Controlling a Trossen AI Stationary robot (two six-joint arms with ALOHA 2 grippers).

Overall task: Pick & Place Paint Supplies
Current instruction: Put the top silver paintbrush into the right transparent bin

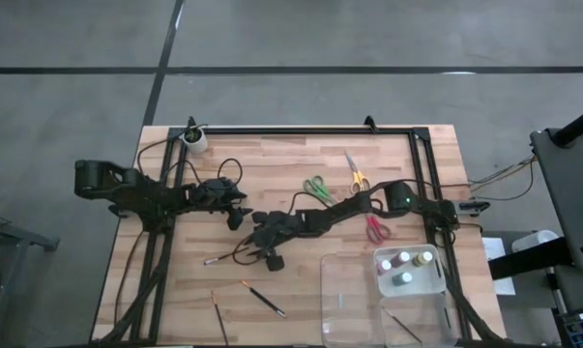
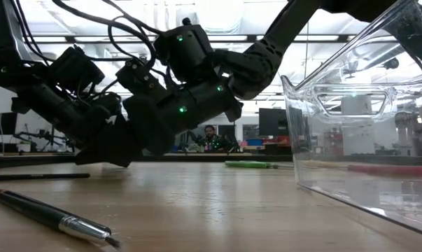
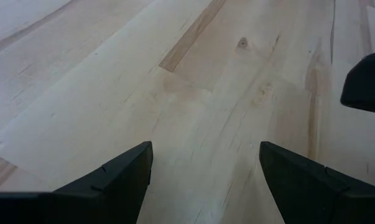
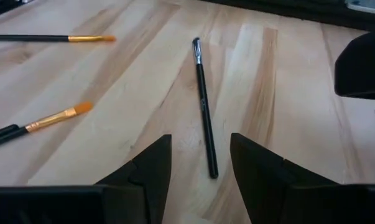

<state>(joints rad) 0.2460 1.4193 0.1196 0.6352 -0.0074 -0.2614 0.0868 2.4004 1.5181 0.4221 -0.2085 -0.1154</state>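
Nearest us, the thin black-handled brush with a silver ferrule [image 4: 204,112] lies flat on the wooden worktop [image 4: 287,93], just ahead of the right hand [image 4: 199,163], fingers parted and empty. We judge it light, stiff, roll-prone; take it mid-handle. Left hand [image 3: 206,171] waits wide open.

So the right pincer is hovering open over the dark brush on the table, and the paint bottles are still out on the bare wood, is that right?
Not quite. The paint bottles already sit in the clear tray, as the high view shows, not on bare wood. The rest holds: the right pincer hovers open over the dark brush lying on the table.
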